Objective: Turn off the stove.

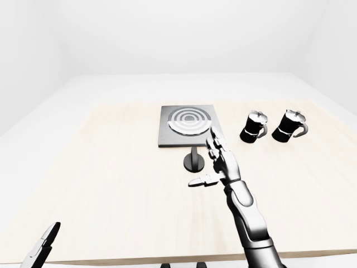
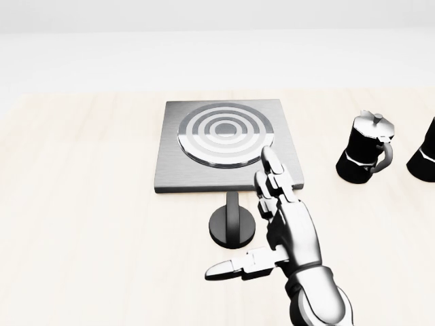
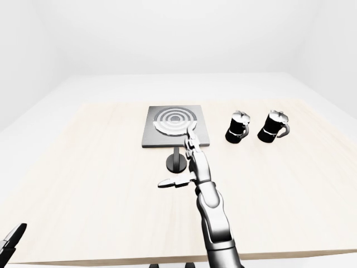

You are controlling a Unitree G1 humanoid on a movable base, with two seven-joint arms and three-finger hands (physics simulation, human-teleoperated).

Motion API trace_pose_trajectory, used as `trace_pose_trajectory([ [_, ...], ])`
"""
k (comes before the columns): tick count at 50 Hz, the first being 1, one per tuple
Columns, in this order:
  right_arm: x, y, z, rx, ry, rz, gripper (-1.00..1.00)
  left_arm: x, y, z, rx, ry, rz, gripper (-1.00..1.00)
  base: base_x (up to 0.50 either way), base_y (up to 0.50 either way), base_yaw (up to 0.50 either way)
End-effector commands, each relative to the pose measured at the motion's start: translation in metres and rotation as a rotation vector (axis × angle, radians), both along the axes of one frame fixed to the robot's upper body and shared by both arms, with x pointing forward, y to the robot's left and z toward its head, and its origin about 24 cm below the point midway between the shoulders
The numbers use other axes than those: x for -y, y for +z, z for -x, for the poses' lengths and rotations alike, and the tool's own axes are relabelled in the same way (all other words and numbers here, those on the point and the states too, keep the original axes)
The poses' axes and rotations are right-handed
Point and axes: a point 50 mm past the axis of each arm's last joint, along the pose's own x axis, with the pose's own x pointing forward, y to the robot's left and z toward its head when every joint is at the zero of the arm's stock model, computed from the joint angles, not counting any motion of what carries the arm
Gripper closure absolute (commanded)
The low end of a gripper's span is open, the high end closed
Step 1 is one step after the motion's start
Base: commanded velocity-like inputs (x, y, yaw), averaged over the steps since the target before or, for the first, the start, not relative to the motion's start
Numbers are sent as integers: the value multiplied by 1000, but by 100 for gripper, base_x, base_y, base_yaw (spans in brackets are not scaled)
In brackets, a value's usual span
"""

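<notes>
Nearest to the robot, the left hand point(image 1: 40, 248) only peeks in at the bottom left corner of the left-eye view. Just a bit of it shows, so I cannot tell if it is open or closed.

Next comes the right hand point(image 2: 275, 224), reaching up from the bottom of the head view. It is open and holds nothing. Its fingers point(image 2: 272, 178) point up the picture and its thumb point(image 2: 234, 266) sticks out to the left.

Just left of the hand sits the knob point(image 2: 232, 224). It is a dark round disc on the table point(image 2: 81, 204) with a bar point(image 2: 232, 207) standing across it. It lies right below the stove point(image 2: 224, 145), which is a gray square plate with silver rings.

The knob looks hard and smooth, like metal or plastic. I think it will not bend or break, but it could slip. The best place to grab looks like the bar, pinched on both sides between thumb and fingers, then turned.

The fingertips cover a little of the stove's lower right edge. No mark shows which way is off. Whether the hand hangs above the table or touches it is hard to see.

Farther right stand two black pots point(image 1: 254, 126) point(image 1: 290, 125). In the head view the second one is cut off by the edge.
</notes>
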Motion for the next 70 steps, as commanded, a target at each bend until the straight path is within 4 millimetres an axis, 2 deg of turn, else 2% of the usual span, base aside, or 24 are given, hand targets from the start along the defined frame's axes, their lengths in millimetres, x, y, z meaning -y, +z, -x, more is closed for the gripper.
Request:
trace_pose_trajectory([
  [1, 0, -19, -7, -87, -13, 2, -100, 2, 0, -2, -2, -13, -3, -100, 0, 0, 0],
  [11, -6, -32, -7, -143, 1, 3, -100, 1, -1, -2, 4, -17, 6, -100, 0, 0, 0],
  [13, -7, -43, -7, -188, 8, 12, -100, 1, 0, -1, 11, -19, 7, -100, 0, 0, 0],
  [18, -6, -55, -4, -240, 7, 15, -100, 1, 2, -1, 19, -19, 1, -100, 0, 0, 0],
  [45, 2, -84, -9, -298, -12, 0, -100, 2, 5, 1, 30, -19, -5, -100, 0, 0, 0],
  [52, -14, -86, -3, -301, 37, 13, -100, 2, 3, 1, 24, -20, -2, -100, 0, 0, 0],
  [59, -20, -88, -1, -307, 54, 15, -100, 2, -2, -2, 9, -23, 16, -100, 0, 0, 0],
  [70, -39, -85, 11, -306, 97, 44, -100, 1, 2, 0, 25, -20, 6, -100, 0, 0, 0],
])
